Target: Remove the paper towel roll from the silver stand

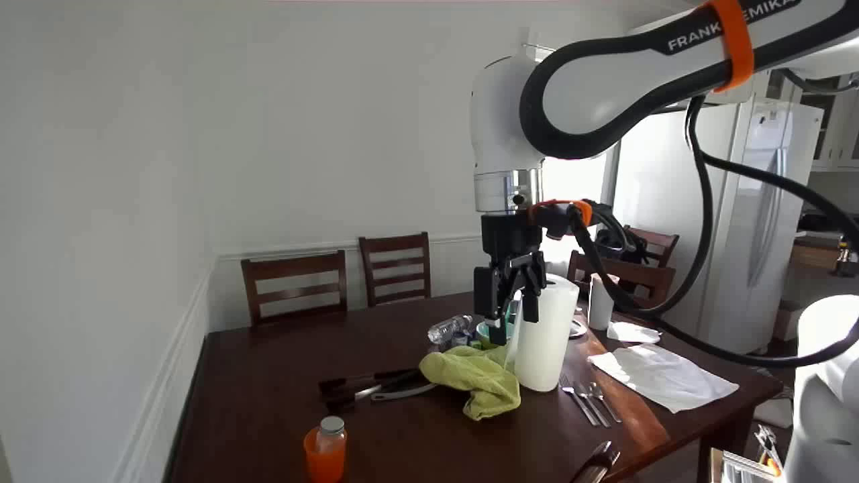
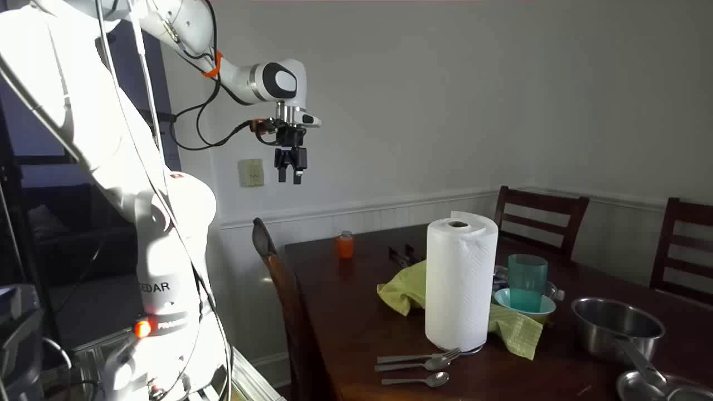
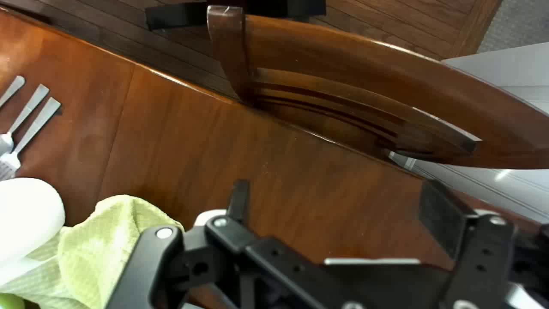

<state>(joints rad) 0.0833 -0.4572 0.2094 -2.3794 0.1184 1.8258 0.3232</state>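
A home's dining area: dark wooden table (image 1: 255, 376), slatted chairs (image 1: 394, 243), white fridge (image 1: 725, 241), kitchen cabinets (image 1: 843, 131).

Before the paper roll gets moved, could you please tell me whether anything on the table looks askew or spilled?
Yes, mildly: the yellow-green cloth lies crumpled beside the paper towel roll rather than folded, and a clear bottle lies on its side instead of standing. No spill shows.

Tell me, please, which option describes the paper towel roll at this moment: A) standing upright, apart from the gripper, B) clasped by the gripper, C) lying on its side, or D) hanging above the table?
A: in an exterior view the paper towel roll stands upright with the gripper well apart from it, and the wrist view shows the jaws spread open with nothing held between them.
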